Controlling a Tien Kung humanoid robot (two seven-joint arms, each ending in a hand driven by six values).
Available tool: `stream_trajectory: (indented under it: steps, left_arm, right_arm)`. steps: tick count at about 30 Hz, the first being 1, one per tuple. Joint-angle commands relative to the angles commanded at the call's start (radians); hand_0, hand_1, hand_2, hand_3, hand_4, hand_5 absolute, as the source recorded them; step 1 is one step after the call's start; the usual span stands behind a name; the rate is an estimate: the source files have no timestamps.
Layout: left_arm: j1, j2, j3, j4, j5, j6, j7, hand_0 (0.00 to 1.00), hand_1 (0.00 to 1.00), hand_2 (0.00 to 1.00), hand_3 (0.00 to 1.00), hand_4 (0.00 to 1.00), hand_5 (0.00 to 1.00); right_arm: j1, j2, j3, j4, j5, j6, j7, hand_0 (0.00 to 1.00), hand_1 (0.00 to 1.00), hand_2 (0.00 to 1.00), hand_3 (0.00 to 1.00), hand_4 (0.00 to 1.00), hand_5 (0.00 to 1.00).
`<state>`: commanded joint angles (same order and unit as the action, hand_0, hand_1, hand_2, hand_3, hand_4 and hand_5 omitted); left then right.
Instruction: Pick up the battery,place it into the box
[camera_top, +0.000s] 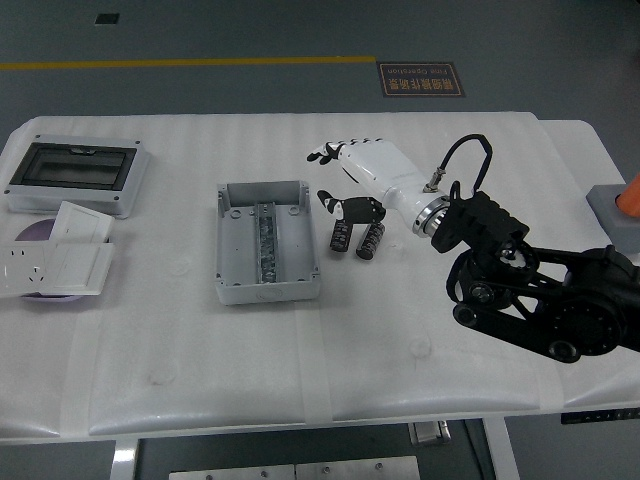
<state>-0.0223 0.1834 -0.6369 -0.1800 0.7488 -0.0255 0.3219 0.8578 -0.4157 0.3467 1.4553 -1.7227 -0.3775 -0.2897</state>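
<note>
White hand on a black jointed arm

The right hand (365, 170) is cased in smooth white shell, with dark tips on the fingers (325, 153) and a black thumb. A silver ring is seen at the wrist, a black cable is looped above it, and the arm (530, 290) is built of black links.

batteries: 2, at (341, 236) and (372, 241)
open grey box: 1 (266, 243)
lidded enclosure with dark window: 1 (76, 175)
white socket plates: 2, at (82, 222) and (52, 270)
robot hand: 1 (362, 175)
surface: 1 (200, 360)
</note>
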Motion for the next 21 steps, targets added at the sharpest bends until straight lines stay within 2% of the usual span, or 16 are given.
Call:
stream_trajectory:
  steps: [1, 2, 9, 16, 19, 20, 21]
  left_arm:
    - [0.000, 0.000, 0.001, 0.000, 0.000, 0.000, 0.000, 0.653, 0.664, 0.619, 0.634, 0.533, 0.390]
    - [0.000, 0.001, 0.001, 0.000, 0.000, 0.000, 0.000, 0.653, 0.664, 0.619, 0.634, 0.530, 0.390]
    - [0.000, 0.004, -0.003, 0.000, 0.005, 0.000, 0.003, 0.653, 0.664, 0.619, 0.636, 0.528, 0.389]
    - [-0.001, 0.003, 0.009, 0.000, -0.007, 0.000, 0.001, 0.653, 0.664, 0.619, 0.636, 0.529, 0.392]
    - [0.000, 0.002, 0.008, 0.000, -0.005, -0.002, 0.002, 0.653, 0.664, 0.619, 0.636, 0.529, 0.392]
    - [0.001, 0.002, 0.008, 0.000, -0.004, -0.002, 0.002, 0.653, 0.664, 0.619, 0.636, 0.528, 0.389]
    - [0.000, 0.002, 0.008, 0.000, -0.004, -0.002, 0.002, 0.653, 0.664, 0.619, 0.636, 0.528, 0.389]
  right_arm:
    - [-0.001, 0.005, 0.017, -0.001, 0.000, 0.000, 0.000, 0.677, 0.717, 0.711, 0.764, 0.567, 0.191]
    - [-0.002, 0.008, 0.032, -0.003, -0.001, 0.000, 0.000, 0.664, 0.704, 0.682, 0.709, 0.563, 0.190]
    - [0.003, -0.015, 0.032, -0.061, 0.032, 0.020, 0.006, 0.662, 0.702, 0.678, 0.704, 0.564, 0.193]
    - [0.000, -0.017, -0.048, -0.184, 0.109, 0.106, 0.020, 0.668, 0.709, 0.683, 0.708, 0.567, 0.184]
    - [-0.003, -0.006, -0.077, -0.223, 0.134, 0.125, 0.030, 0.668, 0.709, 0.683, 0.708, 0.567, 0.184]
    - [-0.004, -0.002, -0.085, -0.232, 0.140, 0.129, 0.033, 0.700, 0.738, 0.716, 0.788, 0.746, 0.234]
    - [-0.005, 0.002, -0.092, -0.240, 0.144, 0.132, 0.036, 0.700, 0.738, 0.716, 0.788, 0.746, 0.234]
